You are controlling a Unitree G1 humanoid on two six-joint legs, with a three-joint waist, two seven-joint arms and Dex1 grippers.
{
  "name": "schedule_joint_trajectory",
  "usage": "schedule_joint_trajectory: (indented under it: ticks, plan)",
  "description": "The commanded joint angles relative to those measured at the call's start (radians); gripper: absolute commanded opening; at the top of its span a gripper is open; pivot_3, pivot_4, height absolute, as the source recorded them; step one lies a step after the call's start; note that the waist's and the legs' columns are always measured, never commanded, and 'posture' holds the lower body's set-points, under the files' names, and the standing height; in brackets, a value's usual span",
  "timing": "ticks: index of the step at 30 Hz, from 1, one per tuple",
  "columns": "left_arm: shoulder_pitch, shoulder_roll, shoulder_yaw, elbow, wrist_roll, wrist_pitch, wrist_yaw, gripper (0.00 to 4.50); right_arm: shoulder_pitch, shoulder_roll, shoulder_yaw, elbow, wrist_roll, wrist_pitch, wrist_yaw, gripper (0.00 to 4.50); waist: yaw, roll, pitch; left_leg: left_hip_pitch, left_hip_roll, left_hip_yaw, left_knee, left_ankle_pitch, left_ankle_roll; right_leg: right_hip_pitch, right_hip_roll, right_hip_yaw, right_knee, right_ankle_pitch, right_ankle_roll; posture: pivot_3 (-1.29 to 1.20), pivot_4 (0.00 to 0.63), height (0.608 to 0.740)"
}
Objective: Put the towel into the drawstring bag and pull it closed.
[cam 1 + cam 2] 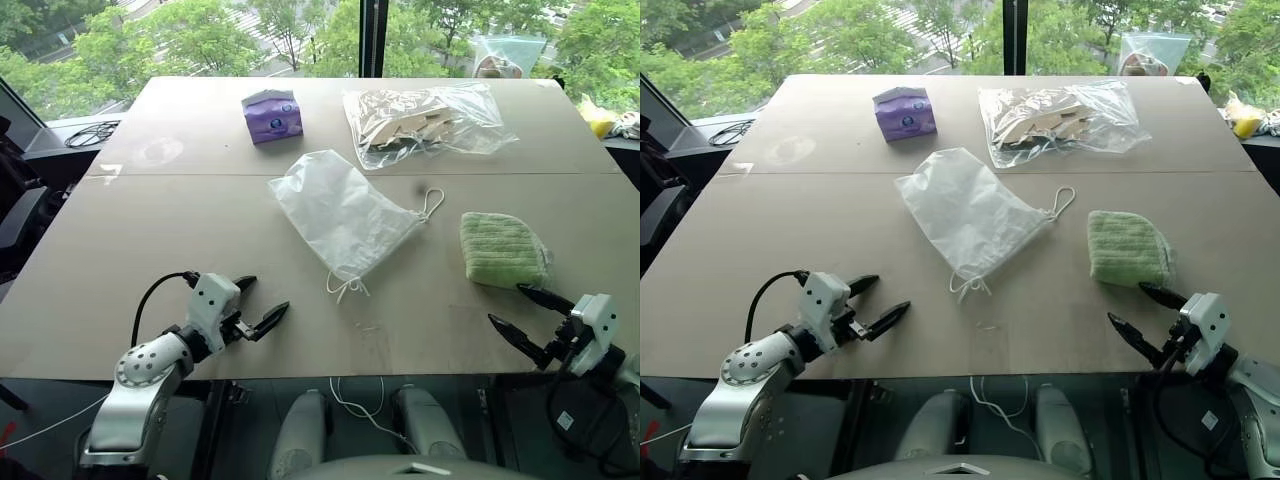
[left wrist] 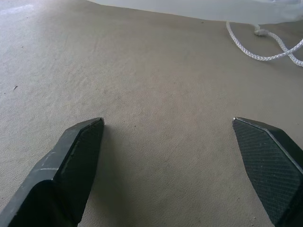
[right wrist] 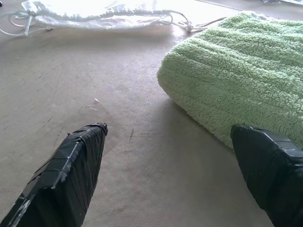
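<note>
My view: a broad tan table [image 1: 150, 260] with a seam across it, daylight glare on its far half, big windows [image 1: 200, 35] behind it split by a dark mullion [image 1: 372, 38], green treetops outside, dark ledge [image 1: 60, 135] at the far-left corner.

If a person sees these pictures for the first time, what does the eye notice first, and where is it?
The green towel stands out first, lying folded on the table just ahead of the open right end effector. Next is the milky drawstring bag, flat at the table's middle with its cords loose. At the far side sit a purple tissue pack and a clear bag of beige pieces.
</note>
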Motion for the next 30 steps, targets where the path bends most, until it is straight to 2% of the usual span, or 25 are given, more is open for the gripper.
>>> schedule_joint_trajectory:
  ticks: [1, 21, 26, 30]
  plan:
    - [0.016, 0.005, -0.020, -0.002, 0.000, 0.006, -0.020, 4.45, 0.006, -0.007, -0.025, -0.043, 0.019, -0.002, 0.001, 4.50, 0.000, 0.000, 0.000, 0.000, 0.000, 0.000, 0.000, 0.000, 0.000, 0.000, 0.000, 0.000, 0.000, 0.000, 0.000, 0.00, 0.150, 0.740]
    - [0.006, -0.003, -0.017, 0.007, -0.014, -0.002, -0.038, 4.45, 0.025, -0.011, -0.027, -0.070, 0.025, 0.015, -0.002, 4.50, 0.002, 0.000, 0.000, 0.000, 0.000, 0.000, 0.000, 0.000, 0.000, 0.000, 0.000, 0.000, -0.001, 0.000, 0.000, 0.00, 0.150, 0.740]
    - [-0.008, 0.002, -0.018, -0.050, -0.082, 0.027, -0.092, 4.45, 0.053, -0.015, -0.026, -0.096, 0.048, 0.032, 0.020, 4.50, 0.003, 0.000, 0.000, 0.000, 0.000, 0.000, 0.000, 0.000, 0.000, 0.000, 0.000, 0.000, -0.001, 0.000, 0.000, 0.00, 0.150, 0.740]
    - [-0.062, 0.004, -0.048, -0.144, -0.179, 0.126, -0.122, 4.45, 0.063, -0.012, -0.025, -0.149, 0.089, 0.060, 0.031, 4.50, 0.004, 0.000, 0.000, -0.001, 0.000, -0.001, 0.000, 0.000, 0.000, 0.000, 0.000, 0.000, -0.001, 0.000, 0.000, 0.00, 0.150, 0.740]
